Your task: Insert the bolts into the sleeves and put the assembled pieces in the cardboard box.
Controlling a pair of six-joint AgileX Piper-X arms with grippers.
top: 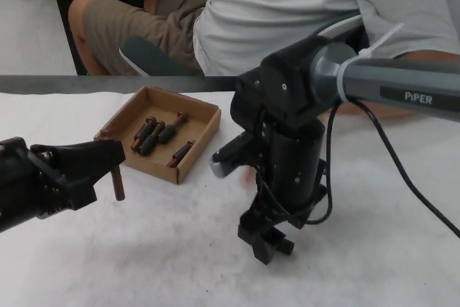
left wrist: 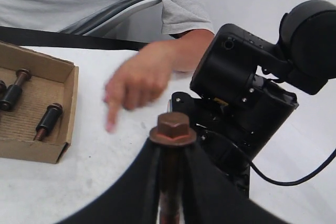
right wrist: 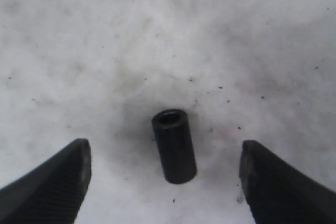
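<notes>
My left gripper [left wrist: 170,156] is shut on a rusty brown bolt [left wrist: 172,128], held upright by its shank with the hex head on top; the high view has this bolt [top: 117,181] hanging just in front of the cardboard box [top: 203,136]. Several assembled bolt-and-sleeve pieces [top: 154,134] lie in the box. A black sleeve [right wrist: 175,145] lies on its side on the white table. My right gripper [right wrist: 164,153] hangs open straight above it, one finger on each side and neither touching it. In the high view the right gripper [top: 269,246] points down at the table's middle.
A person's hand [left wrist: 139,85] points down at the table between the box [left wrist: 71,87] and the right arm [left wrist: 247,93]. The right arm's cable [top: 402,170] trails over the table on the right. White table lies open in front.
</notes>
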